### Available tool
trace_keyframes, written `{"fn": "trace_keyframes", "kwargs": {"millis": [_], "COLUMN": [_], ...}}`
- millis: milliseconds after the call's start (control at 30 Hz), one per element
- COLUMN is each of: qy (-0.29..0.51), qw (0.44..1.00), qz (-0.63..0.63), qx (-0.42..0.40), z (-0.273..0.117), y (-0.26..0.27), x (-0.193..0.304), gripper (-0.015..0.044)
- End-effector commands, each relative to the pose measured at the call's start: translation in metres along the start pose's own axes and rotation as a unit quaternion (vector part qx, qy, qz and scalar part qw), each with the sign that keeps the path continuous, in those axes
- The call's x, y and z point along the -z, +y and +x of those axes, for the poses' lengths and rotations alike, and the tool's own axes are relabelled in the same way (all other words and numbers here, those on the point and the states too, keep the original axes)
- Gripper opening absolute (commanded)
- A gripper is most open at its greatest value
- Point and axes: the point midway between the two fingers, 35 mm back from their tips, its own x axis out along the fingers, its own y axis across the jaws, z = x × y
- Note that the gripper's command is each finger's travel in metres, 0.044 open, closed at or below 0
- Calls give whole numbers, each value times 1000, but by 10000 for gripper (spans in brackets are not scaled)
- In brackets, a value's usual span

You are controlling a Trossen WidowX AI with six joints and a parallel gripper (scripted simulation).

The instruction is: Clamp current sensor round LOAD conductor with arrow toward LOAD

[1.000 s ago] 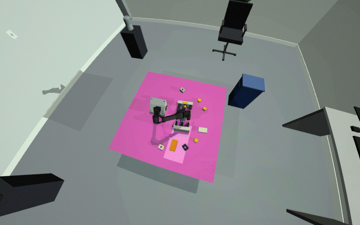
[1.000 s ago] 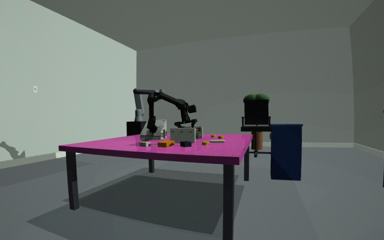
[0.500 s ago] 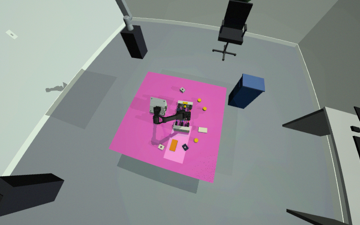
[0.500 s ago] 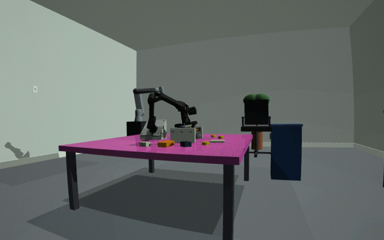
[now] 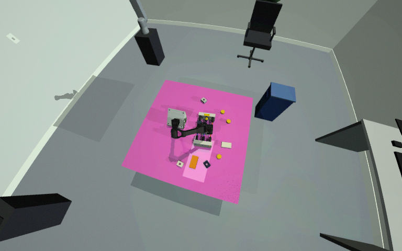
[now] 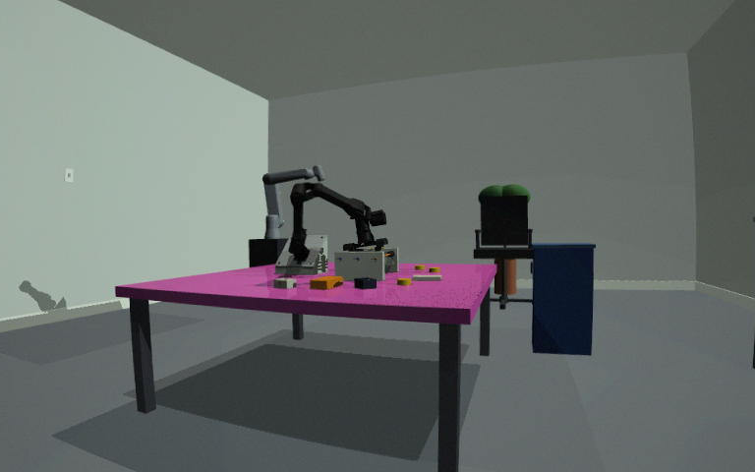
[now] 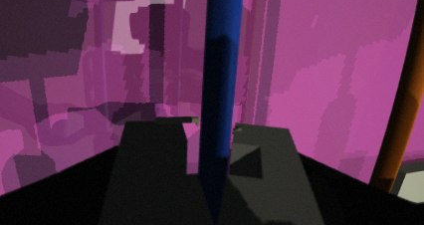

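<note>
The dark grey split-core sensor (image 7: pixel 149 165) has its two halves on either side of a blue conductor (image 7: pixel 221 71) in the wrist view. A gap shows between the halves at the far end. No arrow is visible, and I cannot tell whether it is latched. My gripper (image 7: pixel 207 158) (image 6: pixel 366 245) is shut on the sensor, with one black finger against each outer side. A yellow label (image 5: pixel 207 114) is on the rear wall of the conductor stand; its lettering is too small to read for sure. The arm hides the sensor in the top view.
The stand's front wall (image 5: pixel 202 143) (image 6: pixel 359 265) is close to the gripper. An orange conductor (image 7: pixel 400 125) runs to the right. A grey box (image 5: pixel 176 115) is left of the stand. An orange block (image 5: pixel 193 162), a dark block (image 5: pixel 207 164) and yellow discs lie on the pink table (image 5: pixel 153 149).
</note>
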Motion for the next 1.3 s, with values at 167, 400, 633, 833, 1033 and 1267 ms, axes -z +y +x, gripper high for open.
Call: {"fn": "trace_keyframes", "kwargs": {"millis": [167,400,633,833,1033,1267], "qy": [0,0,0,0,0,0], "qw": [1000,1000,1000,1000,1000,1000], "qz": [1,1,1,1,1,1], "qx": [1,1,1,1,1,1], "z": [-1,-1,-1,-1,-1,-1], "y": [-1,-1,-1,-1,-1,-1], "x": [0,0,0,0,0,0], "gripper": [234,50,0,0,0,0]}}
